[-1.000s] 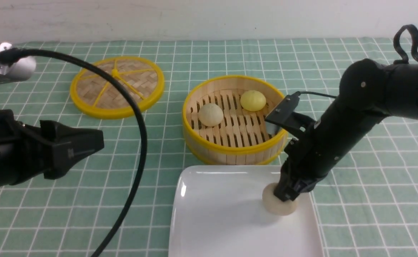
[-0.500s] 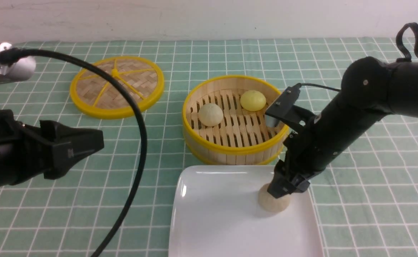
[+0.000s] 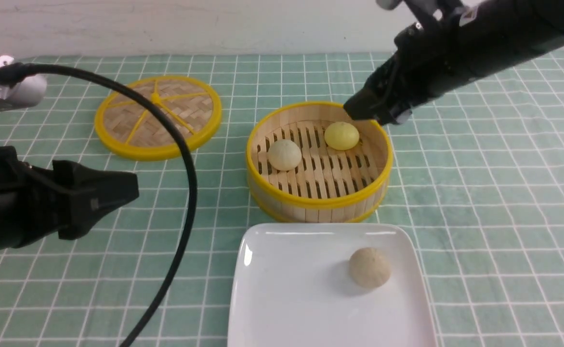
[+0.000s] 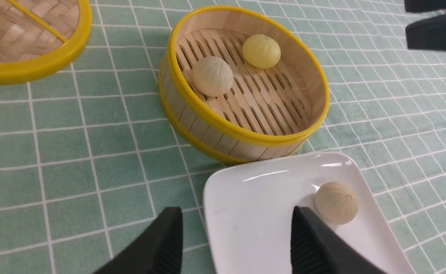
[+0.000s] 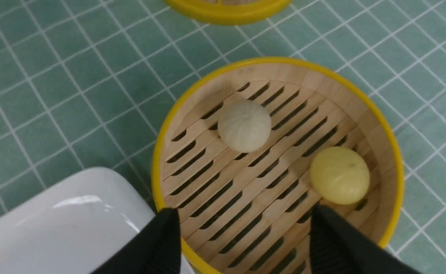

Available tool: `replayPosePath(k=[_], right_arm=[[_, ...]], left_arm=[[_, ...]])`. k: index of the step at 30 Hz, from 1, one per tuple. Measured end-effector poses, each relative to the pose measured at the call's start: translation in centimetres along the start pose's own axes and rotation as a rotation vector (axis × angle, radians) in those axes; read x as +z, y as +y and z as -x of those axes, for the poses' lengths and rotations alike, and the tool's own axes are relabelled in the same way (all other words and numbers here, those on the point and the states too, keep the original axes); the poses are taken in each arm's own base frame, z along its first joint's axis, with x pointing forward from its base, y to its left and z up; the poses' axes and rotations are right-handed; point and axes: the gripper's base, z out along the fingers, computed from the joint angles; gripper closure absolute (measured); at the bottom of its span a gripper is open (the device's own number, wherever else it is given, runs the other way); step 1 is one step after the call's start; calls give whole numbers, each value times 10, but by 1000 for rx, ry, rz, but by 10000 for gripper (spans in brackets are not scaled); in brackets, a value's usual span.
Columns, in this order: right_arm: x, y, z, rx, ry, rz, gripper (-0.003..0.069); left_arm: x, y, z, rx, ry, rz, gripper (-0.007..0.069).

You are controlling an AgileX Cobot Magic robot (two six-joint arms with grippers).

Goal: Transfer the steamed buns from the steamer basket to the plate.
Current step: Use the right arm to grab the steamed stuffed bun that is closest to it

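The steamer basket (image 3: 319, 202) holds a pale bun (image 3: 284, 154) and a yellow bun (image 3: 341, 135). Another pale bun (image 3: 369, 268) lies alone on the white plate (image 3: 291, 299), in front of the basket. My right gripper (image 3: 371, 112) is open and empty, raised over the basket's far right rim, just beside the yellow bun. In the right wrist view its fingers straddle the slatted floor (image 5: 242, 213), with the yellow bun (image 5: 339, 175) near one finger and the pale bun (image 5: 244, 125) farther off. My left gripper (image 3: 113, 190) is open and empty at the left; its wrist view shows the plate (image 4: 253, 213).
The flat woven lid (image 3: 158, 116) with a yellow rim lies at the back left on the green checked cloth. A thick black cable (image 3: 188, 193) arcs from the left arm down to the front edge, left of the plate.
My right gripper let go of the pale bun on the plate, rose and moved back over the basket's far right side. The left arm has not moved.
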Motion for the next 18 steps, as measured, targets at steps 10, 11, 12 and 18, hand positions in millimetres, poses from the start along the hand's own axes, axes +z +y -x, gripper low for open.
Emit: replayPosePath(k=[10, 11, 12, 18], right_arm=[[-13, -30, 39, 140, 55, -152, 230], [-12, -33, 44, 140, 63, -155, 230], [-12, -33, 44, 142, 76, -152, 230], [14, -46, 61, 166, 172, -114, 231]], left_arm=[[0, 0, 0, 0, 0, 0, 221], [0, 0, 0, 0, 0, 0, 221], [0, 0, 0, 0, 0, 0, 221], [0, 0, 0, 0, 0, 0, 221]])
